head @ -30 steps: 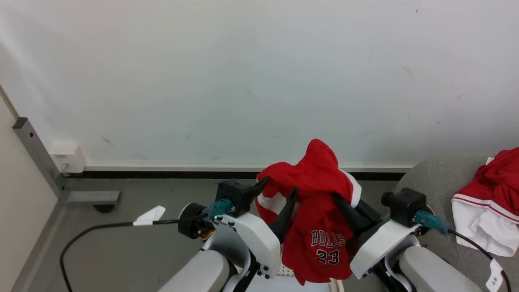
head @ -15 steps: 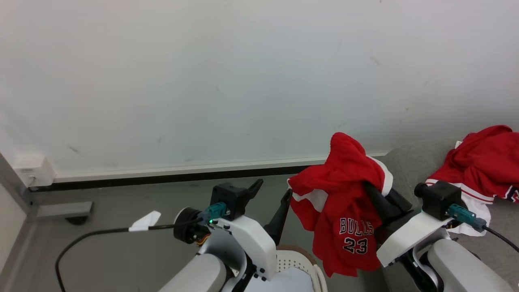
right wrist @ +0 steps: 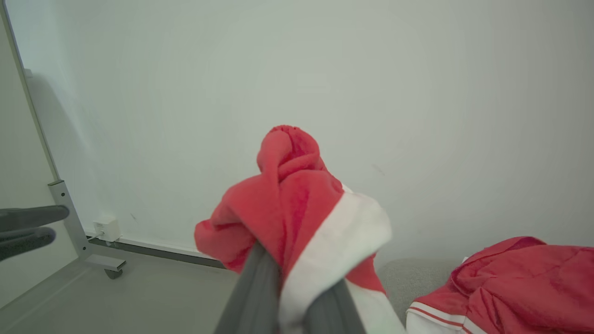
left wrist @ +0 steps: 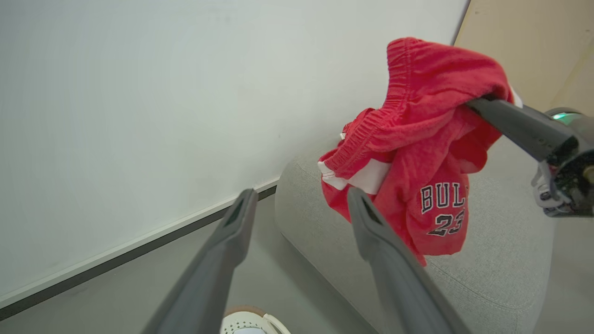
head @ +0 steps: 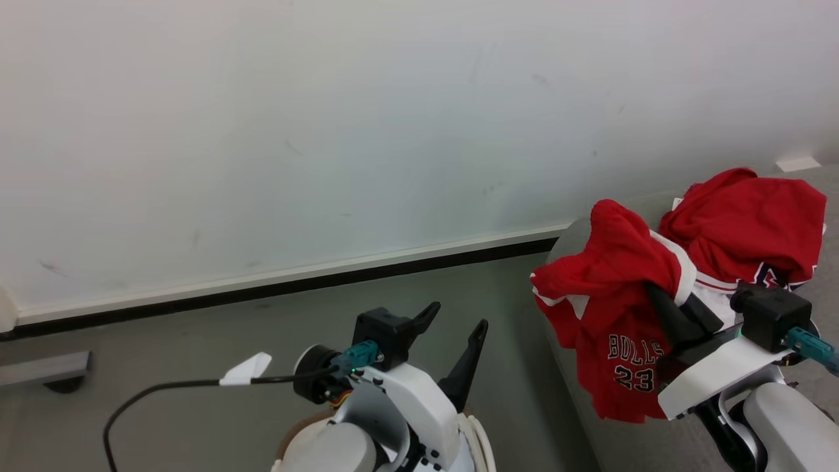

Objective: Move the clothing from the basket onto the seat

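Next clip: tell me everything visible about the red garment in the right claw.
The red garment is soft, knit-looking cloth with a gathered elastic hem, white bands and dark "BULLS 23" print. It hangs bunched from the shut right claw, whose fingers pinch its upper folds, above the grey seat's near edge. Contact with the seat is unclear.

The right gripper (head: 655, 295) holds a red jersey (head: 623, 341) up by the grey seat (head: 570, 387). Another red piece (head: 747, 223) lies there. The left gripper (head: 459, 314) has its fingers (head: 467, 360) spread.
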